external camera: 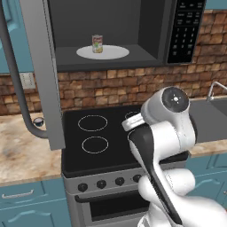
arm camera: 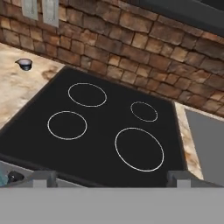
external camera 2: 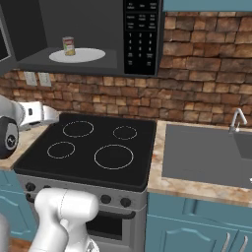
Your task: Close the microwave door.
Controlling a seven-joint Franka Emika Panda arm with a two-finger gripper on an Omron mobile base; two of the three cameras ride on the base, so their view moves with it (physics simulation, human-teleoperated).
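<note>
Hanging wide open, the door [external camera: 42, 66] fills the upper left of the left base view: a grey-framed panel seen nearly edge-on, its curved dark handle [external camera: 15, 84] sweeping down the left edge and hooking in just above the counter [external camera: 22, 150]. The microwave [external camera: 115, 33] sits across the top of that frame, its dark cavity showing a white plate [external camera: 103, 52] with a can [external camera: 97, 44] upright on it, and the black keypad [external camera: 185, 29] at the upper right. Below lie the brick wall [external camera 2: 197, 74] and the black stove [external camera 2: 93, 147]; a sink [external camera 2: 206, 152] takes the right of the right base view. The gripper [arm camera: 112, 178], at the bottom of the hand view, has its fingers [arm camera: 43, 177] spread wide, grasping nothing, above the stove's front edge. A small cup [arm camera: 25, 64] stands on the counter at upper left. Open room lies between the door's lower edge and the stovetop.
</note>
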